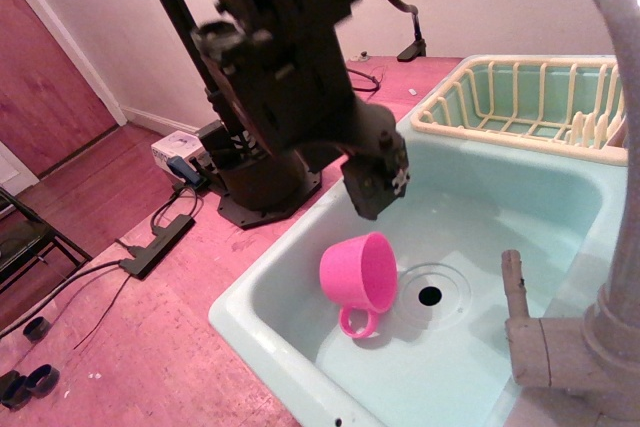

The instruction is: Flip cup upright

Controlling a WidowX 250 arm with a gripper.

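The pink cup [358,274] is lying on its side on the floor of the pale green sink [262,299], handle down, beside the drain [430,295]. Above it the dark gripper [376,182] is hanging motion-blurred; whether its jaws are spread, I cannot tell. Behind, a dish rack [520,103] is sitting

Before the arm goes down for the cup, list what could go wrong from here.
1. The pink cup lies tilted on the smooth sink floor, so a push may roll or slide it away.
2. It rests beside the drain, where it could catch.
3. The gripper is blurred above the cup near the sink wall; how its jaws stand cannot be told, so it may clip the rim or close off-centre on the loop handle.
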